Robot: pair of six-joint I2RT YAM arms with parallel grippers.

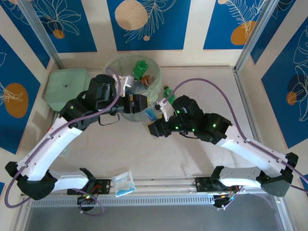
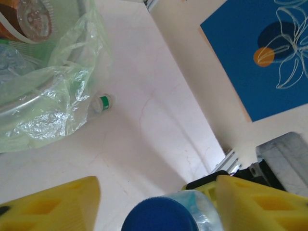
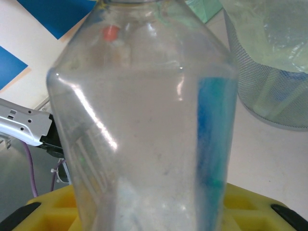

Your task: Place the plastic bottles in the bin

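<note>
A clear bottle with a blue label (image 1: 150, 114) (image 3: 144, 120) hangs just in front of the bin (image 1: 113, 66), with my right gripper (image 1: 156, 126) (image 3: 154, 214) shut on its lower body. Its blue cap (image 2: 159, 217) sits between the yellow fingers of my left gripper (image 1: 142, 103) (image 2: 156, 186). The right-hand finger (image 2: 255, 202) lies against the bottle's shoulder, and the left-hand finger (image 2: 62, 204) stands off the cap. The bin (image 2: 48, 96) (image 3: 269, 91) holds several bottles, among them a green one (image 1: 140, 69). A green-capped bottle (image 1: 167, 90) (image 2: 102, 102) lies on the table against the bin's right side.
A square pale-green lidded box (image 1: 67, 84) stands left of the bin. A blue-and-white sachet (image 1: 123, 183) lies by the front rail (image 1: 163, 185). Metal frame posts (image 1: 250, 43) bound the table at the back corners.
</note>
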